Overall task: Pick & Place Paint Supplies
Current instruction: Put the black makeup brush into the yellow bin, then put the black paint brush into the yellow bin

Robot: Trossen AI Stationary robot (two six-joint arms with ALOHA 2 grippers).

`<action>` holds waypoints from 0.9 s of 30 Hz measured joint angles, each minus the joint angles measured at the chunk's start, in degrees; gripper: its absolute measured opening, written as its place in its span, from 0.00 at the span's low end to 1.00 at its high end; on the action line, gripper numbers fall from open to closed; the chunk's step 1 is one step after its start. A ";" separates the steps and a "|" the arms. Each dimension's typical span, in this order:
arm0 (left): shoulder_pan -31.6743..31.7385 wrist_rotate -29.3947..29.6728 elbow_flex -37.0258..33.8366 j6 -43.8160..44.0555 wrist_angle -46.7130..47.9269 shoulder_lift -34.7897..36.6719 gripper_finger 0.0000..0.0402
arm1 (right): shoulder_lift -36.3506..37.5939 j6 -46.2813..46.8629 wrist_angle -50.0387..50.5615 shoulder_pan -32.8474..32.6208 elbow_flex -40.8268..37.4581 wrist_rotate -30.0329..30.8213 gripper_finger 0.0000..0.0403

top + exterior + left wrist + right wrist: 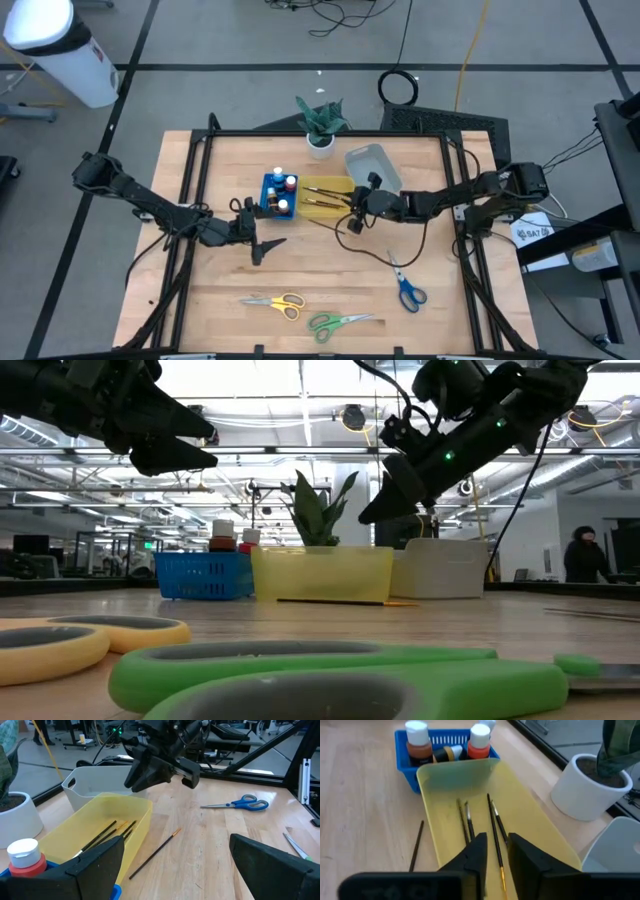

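Several thin dark brushes (468, 822) lie in the yellow tray (327, 197). One more brush (155, 852) lies on the table beside the tray. Paint bottles (479, 742) stand in the blue tray (279, 192). Yellow scissors (275, 302), green scissors (338, 322) and blue scissors (405, 285) lie flat near the table's near edge. My right gripper (497, 857) hangs over the yellow tray's right end, open by a narrow gap. A brush (493, 827) on the tray floor shows through that gap. My left gripper (175, 870) hovers left of the trays, wide open and holding nothing.
A light grey tray (372, 165) stands at the far right of the yellow tray. A potted plant (320, 125) stands at the far edge. The table's left part is bare wood.
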State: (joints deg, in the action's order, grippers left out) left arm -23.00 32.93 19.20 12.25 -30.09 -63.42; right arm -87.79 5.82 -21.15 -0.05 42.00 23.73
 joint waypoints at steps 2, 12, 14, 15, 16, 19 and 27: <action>0.00 0.00 0.00 0.13 0.02 -0.02 0.94 | -0.02 0.78 0.06 0.00 0.00 0.00 0.20; 0.00 0.00 0.00 0.02 0.07 0.00 0.94 | 0.00 -1.94 -7.27 -7.75 0.00 -10.67 0.28; 0.00 0.00 0.00 -0.01 0.07 0.00 0.94 | 0.00 -2.04 -7.04 -10.49 0.00 -10.26 0.28; 0.00 0.00 0.00 -0.01 0.07 -0.01 0.94 | 0.00 -2.05 -6.28 -11.65 0.00 -10.12 0.29; 0.00 0.00 0.00 0.00 0.07 -0.02 0.94 | 0.00 -1.88 -5.40 -12.67 0.00 -9.78 0.29; 0.00 -0.02 -0.02 0.28 0.07 -0.02 0.94 | 0.02 0.80 -5.34 -14.96 -0.72 -8.95 0.29; 0.00 0.00 0.00 0.97 0.05 -0.01 0.94 | 0.02 8.45 -11.06 -17.00 -4.84 -8.92 0.29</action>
State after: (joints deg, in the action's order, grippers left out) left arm -23.00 32.93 19.20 13.22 -30.04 -63.43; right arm -87.77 14.28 -32.21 -17.06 37.15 14.80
